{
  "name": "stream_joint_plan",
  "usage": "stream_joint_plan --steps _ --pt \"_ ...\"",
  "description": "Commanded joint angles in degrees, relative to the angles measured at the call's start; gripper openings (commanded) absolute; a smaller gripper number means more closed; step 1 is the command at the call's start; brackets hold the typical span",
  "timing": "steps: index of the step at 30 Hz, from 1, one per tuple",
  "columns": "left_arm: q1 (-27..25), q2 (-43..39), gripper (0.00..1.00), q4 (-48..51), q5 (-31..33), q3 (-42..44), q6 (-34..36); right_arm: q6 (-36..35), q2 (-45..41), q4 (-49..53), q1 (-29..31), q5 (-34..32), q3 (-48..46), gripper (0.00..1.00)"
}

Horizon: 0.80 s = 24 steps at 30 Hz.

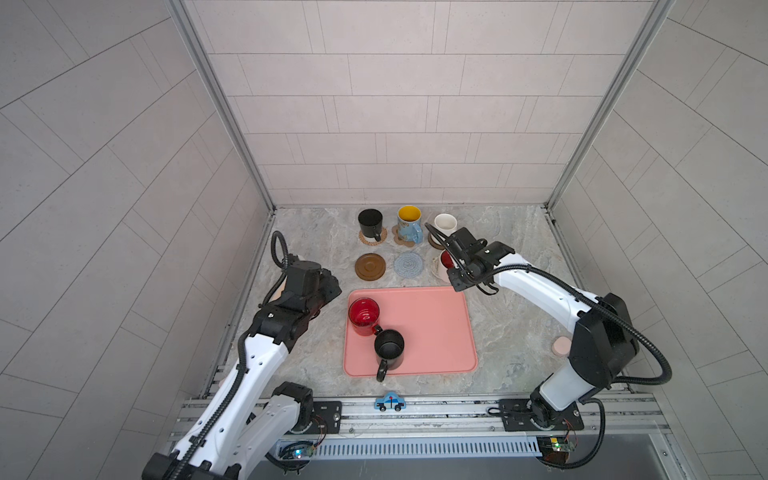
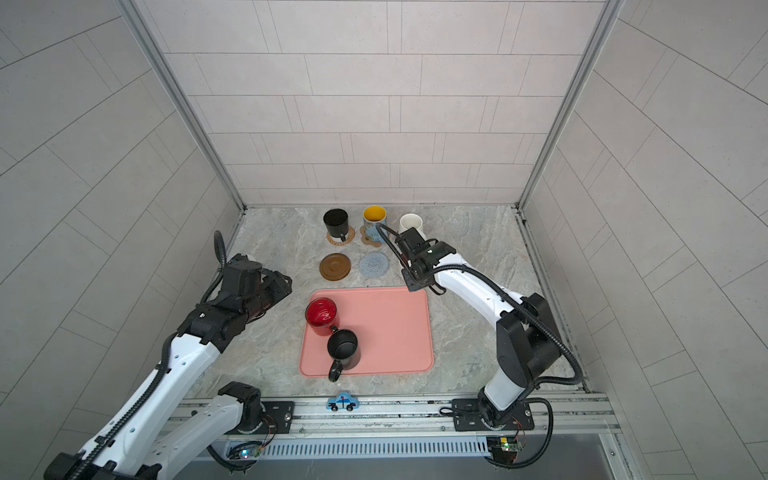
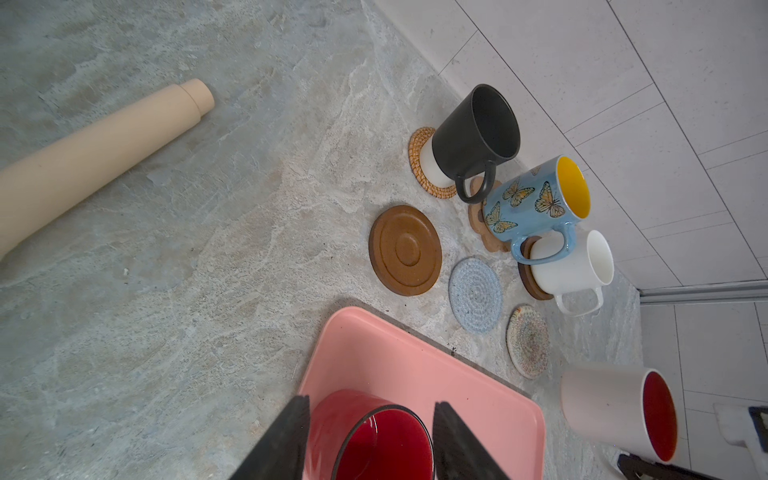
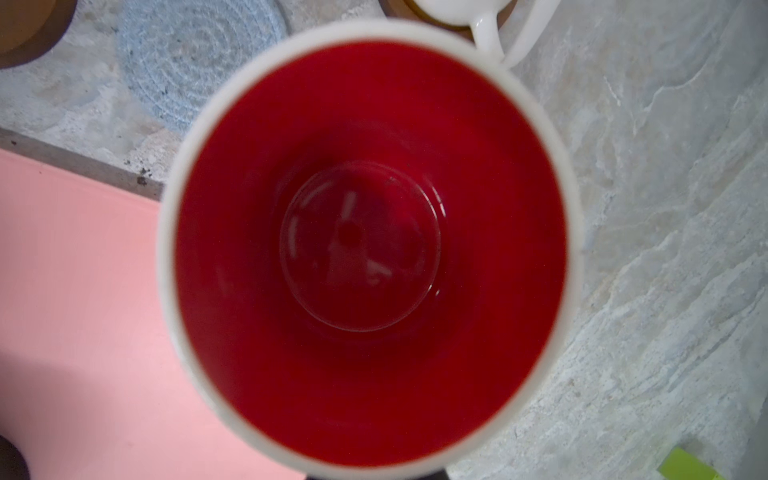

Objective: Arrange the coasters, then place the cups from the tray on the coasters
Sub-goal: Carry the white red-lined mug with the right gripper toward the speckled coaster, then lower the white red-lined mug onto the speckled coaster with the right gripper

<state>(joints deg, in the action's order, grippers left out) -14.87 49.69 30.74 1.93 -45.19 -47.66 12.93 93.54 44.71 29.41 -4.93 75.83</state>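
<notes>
Right fingers [image 3: 646, 468]: clenched on the white cup with the red inside [image 3: 615, 409], which I hold off the tray [image 1: 428, 328], close by the cream mat [image 3: 528, 340]; that mat lies bare.
Left fingers [image 3: 286, 436]: released and apart, gripping nothing, over the tabletop [image 1: 511, 332] beside the tray's far left corner.
Tray: the red cup [image 1: 363, 313] and the near black cup [image 1: 389, 349] stand on it, close together.
Back row: the far black cup [image 1: 370, 222] on the woven mat [image 1: 362, 237], the blue cup [image 1: 409, 224] on the tan mat [image 1: 400, 240], the cream-white cup [image 1: 444, 224] on the far brown mat [image 3: 530, 274].
Front row: the near brown mat [image 1: 370, 266] and the grey-blue mat [image 1: 408, 264], both bare.
</notes>
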Motion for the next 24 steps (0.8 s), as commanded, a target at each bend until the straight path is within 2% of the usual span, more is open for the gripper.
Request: stream_joint_plan --steps 1,14,24 --pt "0.3 -1.1 0.54 1.6 1.4 -1.1 -0.7 -5.4 2.1 -2.8 -1.9 1.9 3.3 0.07" --pt "0.4 -3.6 0.54 3.8 2.2 -0.6 -1.0 -11.9 12.7 -1.7 -6.0 4.7 12.3 0.07" --pt "0.4 -3.9 0.55 4.0 2.2 -1.3 -1.0 -12.4 14.8 -2.6 -7.6 6.7 13.3 0.07"
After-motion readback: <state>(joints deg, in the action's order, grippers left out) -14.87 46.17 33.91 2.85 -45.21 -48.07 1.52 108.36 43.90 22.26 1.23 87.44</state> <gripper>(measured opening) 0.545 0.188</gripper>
